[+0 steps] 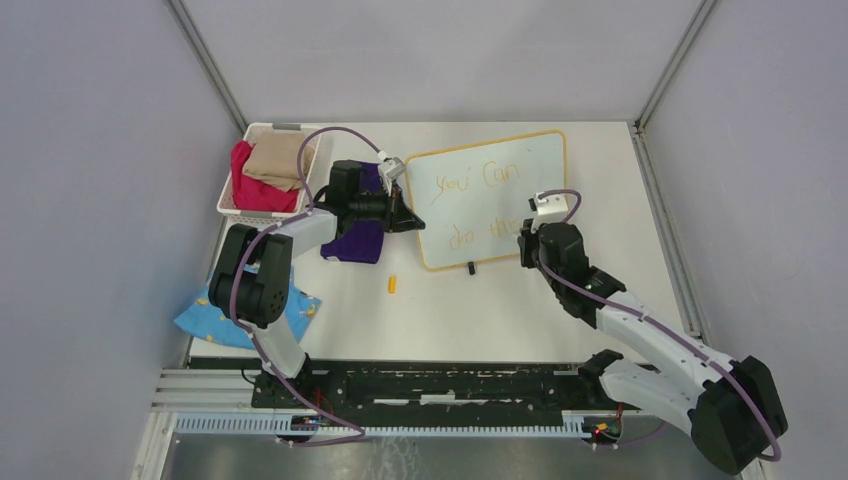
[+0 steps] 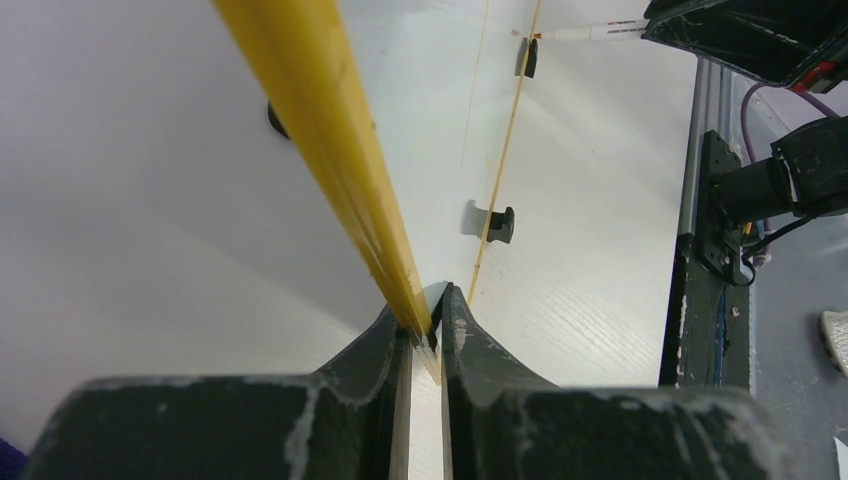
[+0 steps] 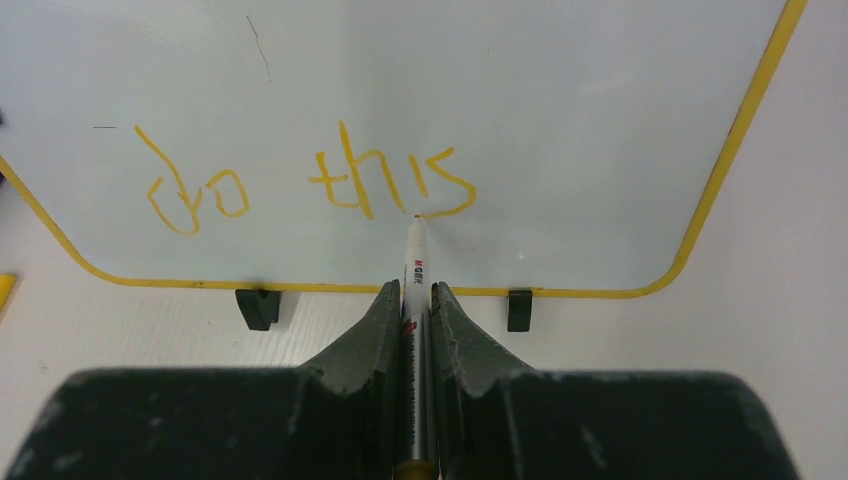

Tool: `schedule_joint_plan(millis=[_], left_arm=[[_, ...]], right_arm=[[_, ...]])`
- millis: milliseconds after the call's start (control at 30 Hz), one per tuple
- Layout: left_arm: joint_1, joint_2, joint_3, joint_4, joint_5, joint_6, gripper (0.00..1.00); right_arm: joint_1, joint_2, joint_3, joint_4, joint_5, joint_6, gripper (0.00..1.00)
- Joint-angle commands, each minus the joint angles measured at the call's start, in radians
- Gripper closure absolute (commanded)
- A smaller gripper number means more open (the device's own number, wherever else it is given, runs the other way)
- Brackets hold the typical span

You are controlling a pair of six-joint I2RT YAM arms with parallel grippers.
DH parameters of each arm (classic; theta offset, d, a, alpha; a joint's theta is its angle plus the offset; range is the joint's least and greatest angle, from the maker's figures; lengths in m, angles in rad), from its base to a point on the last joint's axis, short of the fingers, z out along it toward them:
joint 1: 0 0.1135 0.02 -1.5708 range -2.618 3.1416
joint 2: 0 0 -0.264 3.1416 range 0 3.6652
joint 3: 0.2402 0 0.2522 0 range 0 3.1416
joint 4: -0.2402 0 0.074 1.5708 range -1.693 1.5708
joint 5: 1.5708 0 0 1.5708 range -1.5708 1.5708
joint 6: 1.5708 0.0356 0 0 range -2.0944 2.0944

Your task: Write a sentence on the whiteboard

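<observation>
Both claws are busy holding something. The right claw [image 3: 415,295] is pressed tight on a thin white marker [image 3: 415,262]. The marker sticks out straight between the two fingers and points at the whiteboard [image 3: 560,90]. Its tip sits right at the bottom of the last letter, the "s" in "this". The left claw [image 2: 428,322] is pinching the yellow rim [image 2: 335,130] of the whiteboard, with one finger on each side of the rim. From above, this claw [image 1: 412,222] is at the left side of the board, near the lower left corner. The whiteboard [image 1: 530,155] stands tilted up on the white tabletop [image 1: 480,310], toward the back and a little right of the middle, between the two arms. It is turned a bit, so its right end is farther back. Two small black feet [image 3: 258,307] stick out from its near edge. The sentence [image 1: 497,178] is written in thin orange letters on two lines. The top line says "you Can" and the bottom line [image 3: 355,185] says "do this". A small yellow piece [image 1: 392,284] lies on the tabletop just in front of the board's left corner. A purple cloth [image 1: 355,242] lies under the left arm. A white basket [image 1: 232,205] with a red cloth and a tan cloth sits at the back left. A blue cloth [image 1: 205,320] lies at the front left edge.
</observation>
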Motion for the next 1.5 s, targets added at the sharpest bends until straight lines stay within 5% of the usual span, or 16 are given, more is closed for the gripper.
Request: schedule_joint_plan(millis=[0, 433, 633, 900, 1133, 1467], left_arm=[[-0.035, 0.040, -0.008, -0.058, -0.153, 0.133, 0.98], [-0.035, 0.050, 0.001, -0.070, -0.158, 0.138, 0.98], [-0.036, 0.053, 0.002, -0.078, -0.162, 0.142, 0.98], [-0.036, 0.063, 0.006, -0.087, -0.173, 0.149, 0.98], [-0.035, 0.068, 0.007, -0.089, -0.176, 0.148, 0.98], [-0.042, 0.074, 0.004, -0.090, -0.182, 0.147, 0.98]], right_arm=[[-0.002, -0.107, 0.024, -0.040, -0.007, 0.015, 1.00], [-0.003, -0.437, 0.063, -0.134, -0.002, -0.167, 1.00], [0.023, -0.375, 0.112, -0.109, 0.007, -0.210, 1.00], [0.231, -0.203, 0.167, -0.001, 0.232, -0.253, 1.00], [0.254, -0.159, 0.073, 0.126, 0.370, -0.246, 1.00], [0.108, -0.233, -0.040, 0.132, 0.168, -0.134, 1.00]])
